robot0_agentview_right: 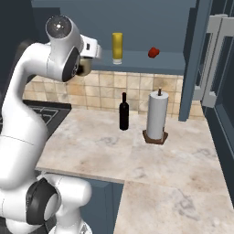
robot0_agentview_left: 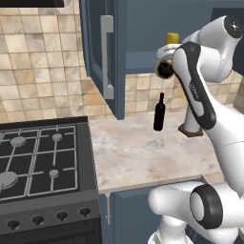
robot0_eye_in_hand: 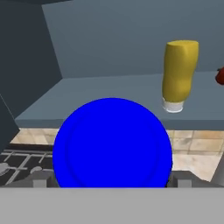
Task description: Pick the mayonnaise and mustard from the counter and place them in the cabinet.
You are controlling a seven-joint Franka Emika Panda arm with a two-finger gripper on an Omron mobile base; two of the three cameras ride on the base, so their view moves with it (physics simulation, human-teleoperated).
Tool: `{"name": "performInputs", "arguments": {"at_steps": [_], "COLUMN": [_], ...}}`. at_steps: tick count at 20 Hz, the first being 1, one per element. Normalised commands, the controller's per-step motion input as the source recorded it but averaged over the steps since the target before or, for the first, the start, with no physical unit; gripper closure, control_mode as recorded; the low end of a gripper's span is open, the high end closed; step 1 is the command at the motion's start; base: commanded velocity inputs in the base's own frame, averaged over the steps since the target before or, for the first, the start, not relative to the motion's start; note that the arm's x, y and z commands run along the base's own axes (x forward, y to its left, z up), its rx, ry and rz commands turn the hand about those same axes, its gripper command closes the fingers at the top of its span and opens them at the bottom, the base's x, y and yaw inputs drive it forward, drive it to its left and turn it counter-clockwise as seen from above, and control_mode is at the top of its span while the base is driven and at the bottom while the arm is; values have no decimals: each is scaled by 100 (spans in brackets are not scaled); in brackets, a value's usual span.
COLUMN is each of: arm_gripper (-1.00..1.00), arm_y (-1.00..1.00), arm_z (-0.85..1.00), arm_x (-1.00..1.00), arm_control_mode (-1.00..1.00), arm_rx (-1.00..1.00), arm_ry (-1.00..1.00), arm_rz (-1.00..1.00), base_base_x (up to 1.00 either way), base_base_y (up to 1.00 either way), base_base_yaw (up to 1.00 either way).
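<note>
A small squat mayonnaise jar [robot0_eye_in_hand: 112, 143] shows its round, bright blue lid face-on between the fingers [robot0_eye_in_hand: 40, 180], so the jar's short axis points straight back along the hand toward the camera. The two dark fingers stand spread wide, one tip at each side of the lid and just beside its lower edge; whether they press on the jar cannot be told. In the right base view the jar [robot0_agentview_right: 84, 66] appears as a tan and dark round shape held up at the end of the white arm, level with the front edge of the dark blue wall cabinet's shelf [robot0_agentview_right: 137, 61]. Beyond the fingers and to their right, the small yellow mustard squeeze bottle [robot0_eye_in_hand: 179, 75] stands on that shelf with its whitish cap down and its long axis vertical. A small red ball [robot0_agentview_right: 153, 52] rests farther right. Below the fingers lies the beige marbled stone table [robot0_agentview_right: 114, 146].
</note>
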Motion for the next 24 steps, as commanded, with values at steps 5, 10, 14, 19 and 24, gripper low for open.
{"name": "performInputs", "arguments": {"at_steps": [5, 10, 14, 19, 24], "arm_gripper": [100, 100, 100, 100, 100], "arm_y": [10, 25, 20, 3, 0], "arm_z": [0, 0, 0, -15, -19], "arm_x": [43, 40, 37, 35, 32], "arm_control_mode": [-100, -100, -100, -100, -100], "arm_rx": [1, 1, 0, 0, 0], "arm_ry": [0, 0, 0, 0, 0], "arm_rz": [0, 0, 0, 1, 1], "base_base_x": [0, 0, 0, 0, 0], "base_base_y": [0, 0, 0, 0, 0], "base_base_yaw": [0, 0, 0, 0, 0]}}
